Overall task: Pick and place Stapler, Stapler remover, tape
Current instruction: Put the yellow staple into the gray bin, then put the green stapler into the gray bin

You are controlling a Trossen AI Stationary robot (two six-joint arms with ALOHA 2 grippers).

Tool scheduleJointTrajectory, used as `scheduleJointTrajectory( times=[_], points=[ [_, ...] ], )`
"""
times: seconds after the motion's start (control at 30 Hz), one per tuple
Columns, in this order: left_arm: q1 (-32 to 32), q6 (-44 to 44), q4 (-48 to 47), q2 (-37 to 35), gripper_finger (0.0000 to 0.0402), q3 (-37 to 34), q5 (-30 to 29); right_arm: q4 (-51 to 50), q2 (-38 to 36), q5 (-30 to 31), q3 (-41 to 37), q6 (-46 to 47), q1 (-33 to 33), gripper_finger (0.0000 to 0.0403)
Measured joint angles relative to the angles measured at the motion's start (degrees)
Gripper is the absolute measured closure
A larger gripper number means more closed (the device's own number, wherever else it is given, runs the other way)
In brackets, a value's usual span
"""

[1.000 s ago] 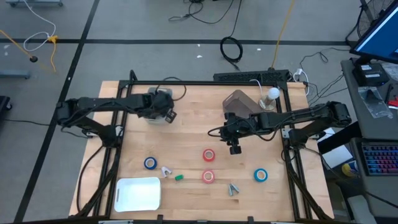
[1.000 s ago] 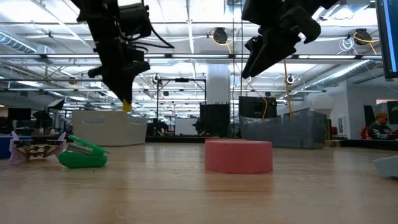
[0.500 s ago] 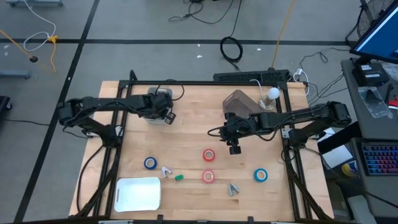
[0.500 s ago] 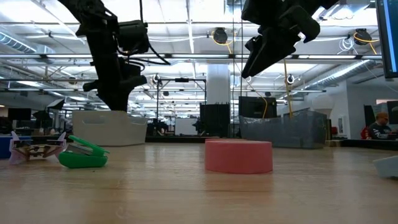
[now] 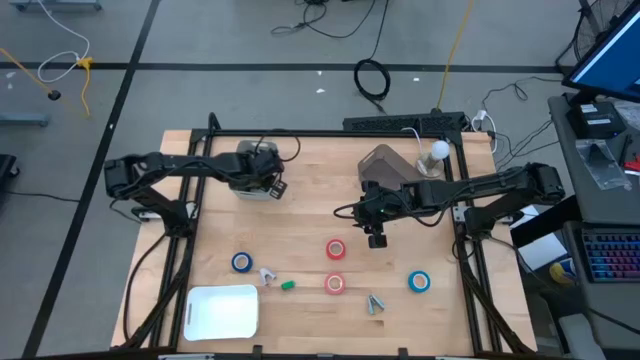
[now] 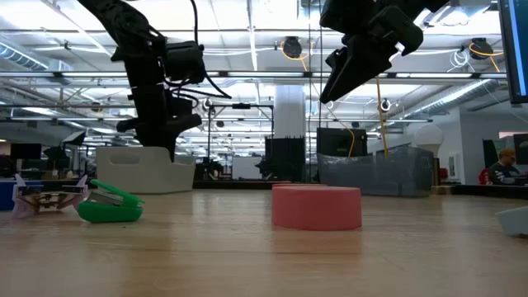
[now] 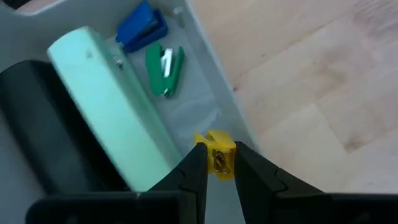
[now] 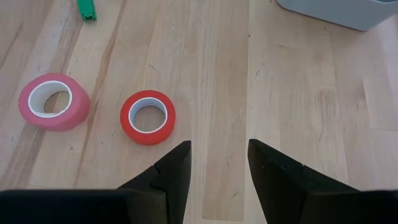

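Between the fingers of your left pincer (image 7: 216,165) you see a small yellow stapler remover (image 7: 217,154), pinched, just above the grey bin (image 7: 205,99) at the far left part of the table (image 5: 300,190). Inside this bin lie a blue stapler (image 7: 142,23), a green stapler (image 7: 164,68) and a pale green box (image 7: 106,102).

Your right pincer (image 8: 214,165) hangs spread and empty over the middle of the table, with two red tape rolls (image 8: 148,117) on the wood before it. Nearer the front edge are two blue tape rolls (image 5: 241,262), a small green stapler (image 6: 109,204) and a white tray (image 5: 222,311).
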Motion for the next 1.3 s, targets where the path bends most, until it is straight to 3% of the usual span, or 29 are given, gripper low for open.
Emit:
scheduleJointTrajectory(
  times=[0.63, 1.0, 1.3],
  points=[
    [1.3, 1.5, 2.1, 0.5, 0.0332, 0.0, -0.1, 0.2, 0.0, 0.0, 0.0, -0.2, 0.0, 0.0252],
    [1.3, 1.3, 2.0, 0.5, 0.0276, 0.0, -0.1, 0.2, 0.0, 0.0, 0.0, -0.2, 0.0, 0.0252],
    [2.0, 1.5, 1.9, -2.8, 0.0273, 1.1, 3.4, 0.2, 0.0, 0.0, 0.0, -0.2, 0.0, 0.0252]
  ],
)
